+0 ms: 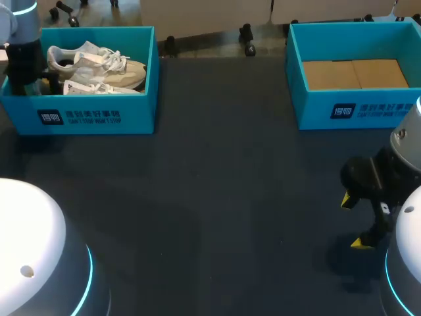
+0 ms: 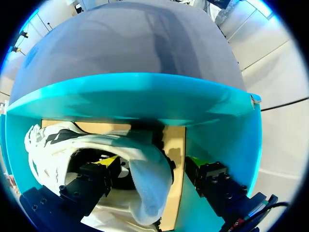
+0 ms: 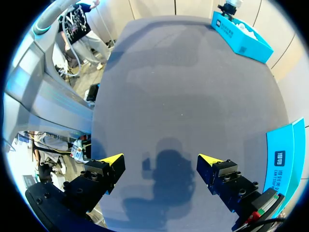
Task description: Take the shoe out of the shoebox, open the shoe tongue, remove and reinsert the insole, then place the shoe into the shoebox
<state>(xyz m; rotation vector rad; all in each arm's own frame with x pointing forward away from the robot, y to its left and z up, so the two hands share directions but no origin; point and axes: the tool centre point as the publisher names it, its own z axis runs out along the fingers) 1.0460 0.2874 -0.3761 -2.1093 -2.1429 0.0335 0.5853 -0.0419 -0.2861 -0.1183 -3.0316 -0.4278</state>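
Observation:
A white and beige sneaker (image 1: 99,66) lies in the blue shoebox (image 1: 85,115) at the table's far left. My left arm (image 1: 23,59) reaches down into that box at the shoe's heel end. In the left wrist view my left gripper (image 2: 152,162) stands open astride the white heel (image 2: 149,181). One finger (image 2: 108,162) is inside the shoe's opening. The other finger (image 2: 195,162) is outside the heel, with cardboard floor showing between them. My right gripper (image 1: 352,222) hovers open and empty over the table near the right front, also seen as the right gripper (image 3: 161,158).
A second blue box (image 1: 342,108) with a bare cardboard floor stands at the far right; its wall (image 3: 280,159) shows beside my right gripper. The left box's wall (image 2: 135,96) rises just ahead of the left gripper. Dark tabletop (image 1: 230,184) spreads between the boxes.

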